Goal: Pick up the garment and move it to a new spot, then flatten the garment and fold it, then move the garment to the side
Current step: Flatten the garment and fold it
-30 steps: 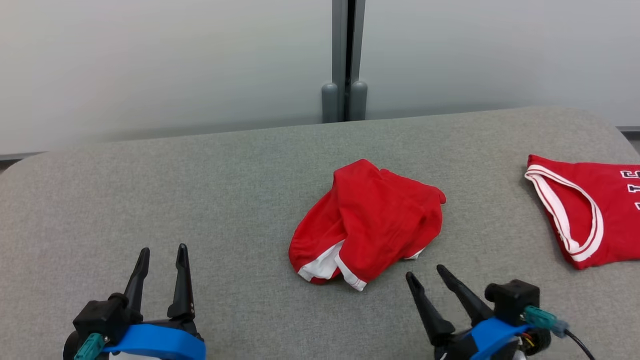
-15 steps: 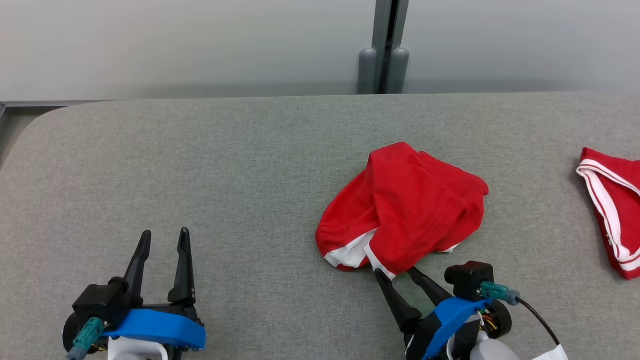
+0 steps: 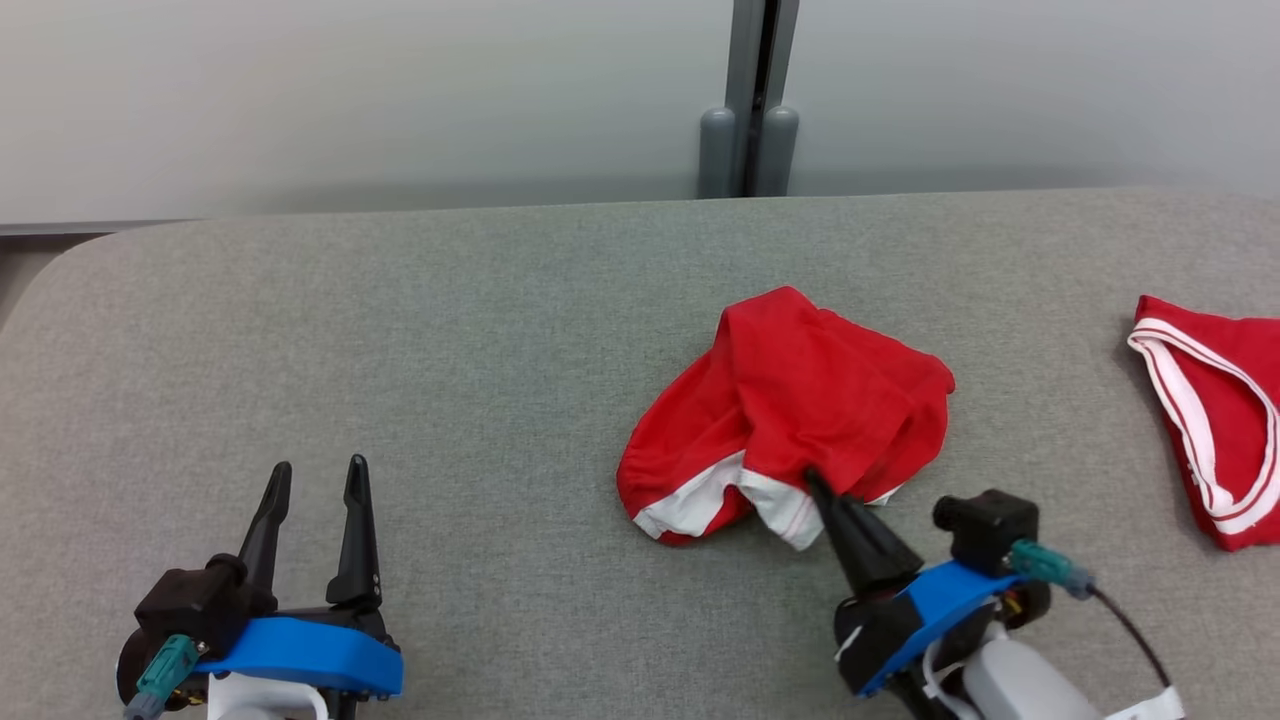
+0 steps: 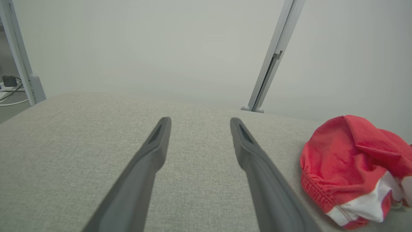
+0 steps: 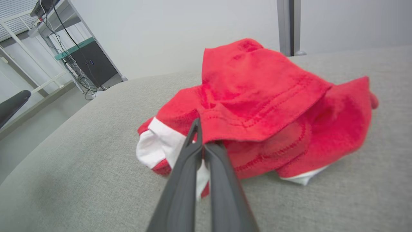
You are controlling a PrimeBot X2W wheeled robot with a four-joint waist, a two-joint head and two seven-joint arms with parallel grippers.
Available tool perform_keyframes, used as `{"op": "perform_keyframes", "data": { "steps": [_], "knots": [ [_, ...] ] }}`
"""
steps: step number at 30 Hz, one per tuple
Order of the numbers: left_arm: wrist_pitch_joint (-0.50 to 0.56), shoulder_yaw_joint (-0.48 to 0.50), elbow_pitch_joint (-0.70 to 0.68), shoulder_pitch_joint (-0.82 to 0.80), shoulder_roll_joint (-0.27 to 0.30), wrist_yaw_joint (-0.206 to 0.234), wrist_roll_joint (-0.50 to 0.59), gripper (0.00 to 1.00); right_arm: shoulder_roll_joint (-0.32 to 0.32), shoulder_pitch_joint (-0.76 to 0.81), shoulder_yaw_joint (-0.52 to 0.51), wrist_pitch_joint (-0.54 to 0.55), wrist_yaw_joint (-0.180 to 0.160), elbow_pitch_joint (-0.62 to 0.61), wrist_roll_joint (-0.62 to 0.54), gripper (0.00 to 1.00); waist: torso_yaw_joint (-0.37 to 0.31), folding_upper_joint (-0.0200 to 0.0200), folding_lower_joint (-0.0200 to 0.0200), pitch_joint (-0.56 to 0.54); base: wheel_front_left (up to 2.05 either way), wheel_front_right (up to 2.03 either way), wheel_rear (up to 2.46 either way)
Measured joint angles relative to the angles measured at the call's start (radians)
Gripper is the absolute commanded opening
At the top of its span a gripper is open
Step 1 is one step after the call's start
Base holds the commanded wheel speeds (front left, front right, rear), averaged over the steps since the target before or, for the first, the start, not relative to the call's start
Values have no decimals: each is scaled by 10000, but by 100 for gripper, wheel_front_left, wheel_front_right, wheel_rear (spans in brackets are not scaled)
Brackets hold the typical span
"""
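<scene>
Right wrist view: my right claw (image 5: 204, 135) is pinched shut on the near edge of the garment (image 5: 257, 90), which lies bunched just ahead of its tips on the grey pad (image 5: 80, 154). My left claw (image 3: 317, 468) is spread wide (holding nothing), the garment well off to its right.

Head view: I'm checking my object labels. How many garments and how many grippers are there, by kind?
Garments: 2 (shorts, jersey)
Grippers: 2 (left gripper, open; right gripper, shut on the shorts)
Total: 4
</scene>
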Motion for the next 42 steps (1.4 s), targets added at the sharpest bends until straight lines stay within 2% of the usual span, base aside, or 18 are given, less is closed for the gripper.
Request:
{"op": "perform_keyframes", "data": {
  "steps": [3, 7, 11, 12, 17, 22, 26, 32, 42],
  "knots": [
    [0, 21, -6, 20, -12, -2, 2, 100, -449, 2, -472, -96, 0, -299, -272, 0, -95, 0, -1, -109, 0, 0, 0],
    [0, 117, -31, 219, -29, 0, 4, 100, -1526, 287, -1755, 261, 0, -679, -1256, 0, -284, 0, -2, -282, 0, 0, 0],
    [0, 157, -84, 297, -54, 8, 23, 100, -1919, 639, -2307, 757, 0, -892, -1831, 0, -445, 0, -2, -347, 0, 0, 0],
    [-2, 157, -88, 314, -63, 6, 38, 100, -1969, 688, -2370, 830, 0, -886, -1958, 100, -465, 0, -2, -349, 0, 0, 0],
    [0, 176, -98, 354, -65, 6, 58, 100, -1845, 895, -2970, 777, 0, -836, -2424, 100, -507, 0, -2, -435, 0, 0, 0],
    [0, 226, -102, 514, -86, 6, 81, 100, -1365, 1537, -3693, 468, 0, -1170, -2757, 100, -512, 0, -3, -682, 0, 0, 0],
    [0, 284, -123, 740, -142, 6, 128, 100, -755, 2146, -4203, 228, 0, -1948, -3070, 100, -540, 0, -2, -907, 0, 0, 0],
    [-2, 489, -230, 1041, -274, 8, 157, 100, -27, 2900, -4368, 556, 0, -2970, -3206, 100, -695, 0, -3, -1126, 0, 0, 0],
    [-2, 593, -263, 1201, -447, -61, 328, 100, 309, 3266, -4550, 1135, 0, -3827, -3363, 100, -759, 0, -3, -1261, 0, 0, 0]
  ]
}}
